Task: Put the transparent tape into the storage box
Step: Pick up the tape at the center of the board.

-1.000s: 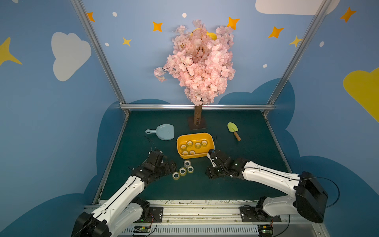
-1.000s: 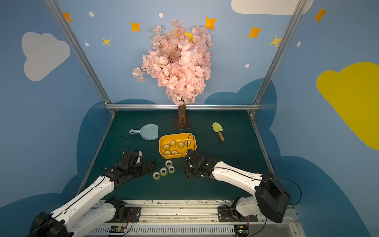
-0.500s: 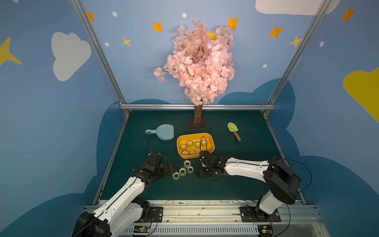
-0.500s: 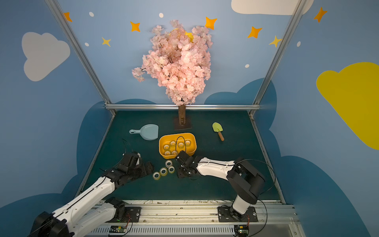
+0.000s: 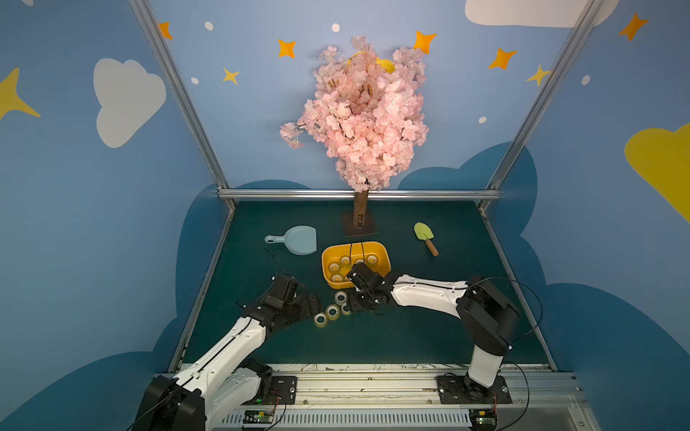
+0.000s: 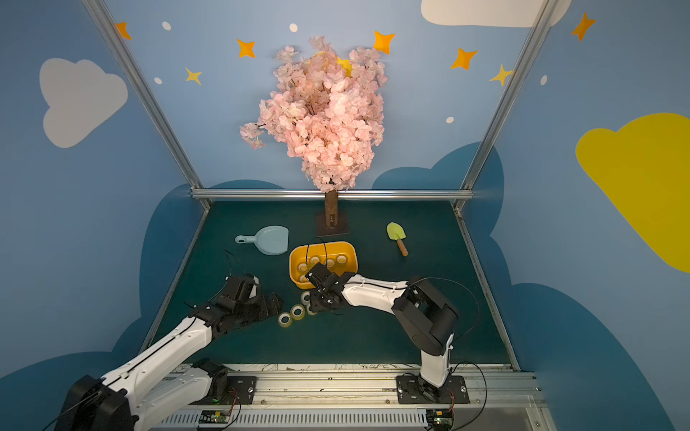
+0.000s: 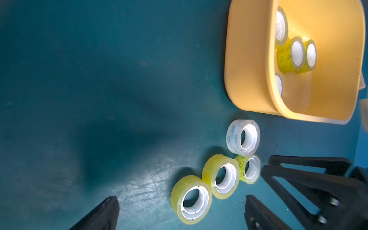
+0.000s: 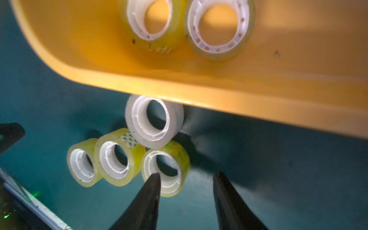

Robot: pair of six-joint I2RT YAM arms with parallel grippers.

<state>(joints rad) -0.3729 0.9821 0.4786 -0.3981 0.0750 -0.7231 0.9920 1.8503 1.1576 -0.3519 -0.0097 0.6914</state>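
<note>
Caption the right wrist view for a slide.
Open right gripper poised at a tape roll, three more alongside, near the box.

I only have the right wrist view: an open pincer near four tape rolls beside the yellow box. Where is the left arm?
Observer: The left pincer sits open and empty, across the four loose rolls from the right pincer.
Operator: How full is the box?
Observer: The left wrist view shows at least four rolls inside the storage box.
Operator: Anything else around?
Observer: A pale blue dustpan and a green shovel lie beyond the box.
</note>
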